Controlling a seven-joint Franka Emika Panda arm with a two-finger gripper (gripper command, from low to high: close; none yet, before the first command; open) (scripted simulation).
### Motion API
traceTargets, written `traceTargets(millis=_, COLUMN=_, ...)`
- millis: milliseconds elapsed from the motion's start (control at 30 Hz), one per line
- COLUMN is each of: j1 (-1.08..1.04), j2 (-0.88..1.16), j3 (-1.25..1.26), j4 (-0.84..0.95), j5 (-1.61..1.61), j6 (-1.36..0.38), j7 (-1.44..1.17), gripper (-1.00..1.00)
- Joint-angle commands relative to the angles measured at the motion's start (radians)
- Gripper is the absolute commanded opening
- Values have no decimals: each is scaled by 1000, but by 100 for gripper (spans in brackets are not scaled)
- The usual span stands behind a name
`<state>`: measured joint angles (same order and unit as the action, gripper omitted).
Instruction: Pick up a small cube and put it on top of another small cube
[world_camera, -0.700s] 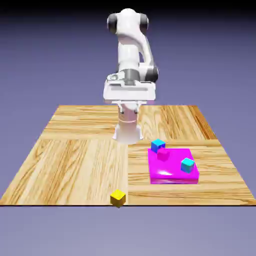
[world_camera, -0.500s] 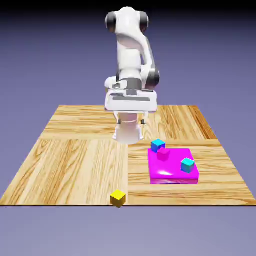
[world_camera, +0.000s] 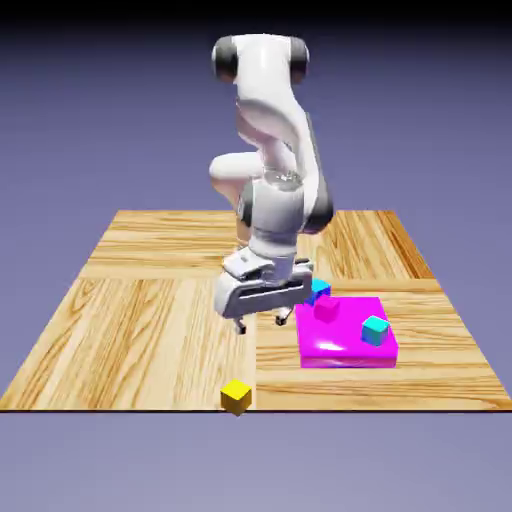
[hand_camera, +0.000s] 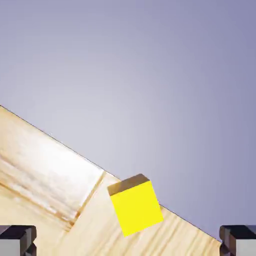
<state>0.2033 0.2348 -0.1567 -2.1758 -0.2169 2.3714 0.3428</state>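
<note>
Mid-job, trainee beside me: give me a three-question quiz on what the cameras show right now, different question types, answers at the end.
1. True or false: the pincer is holding the yellow cube.
2. Multiple choice: where does the yellow cube sit on the table? A) on the magenta slab B) at the table's edge nearest the exterior camera C) beside the robot's base
3. Fill in: in the hand view, the yellow cube shows between two grey ____ at the bottom corners.

Key
1. False: the pincer is open, in the air, apart from the cube.
2. B
3. fingertips
</note>
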Motion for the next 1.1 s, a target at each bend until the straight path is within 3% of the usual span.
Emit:
traceTargets(millis=0, j1=9, j2=36, j3=-7, j4=29, j5=-10, j6=-30, j7=-18, gripper=0)
traceTargets(millis=333, j1=89, j2=374, j3=-73, j4=295, j5=-101, j6=-309, j7=-185, gripper=0)
traceTargets(millis=500, j1=61, j2=470, j3=-80, j4=253, j5=-115, j6=-169, j7=-166, gripper=0)
traceTargets(millis=533, j1=61, j2=470, j3=-80, j4=253, j5=-115, j6=-169, j7=-166, gripper=-100)
traceTargets(millis=667, j1=87, j2=381, j3=-73, j4=292, j5=-102, j6=-299, j7=-184, gripper=-100)
traceTargets(millis=1067, j1=-35, j2=-53, j3=218, j4=-91, j5=221, j6=-401, j7=250, gripper=-100)
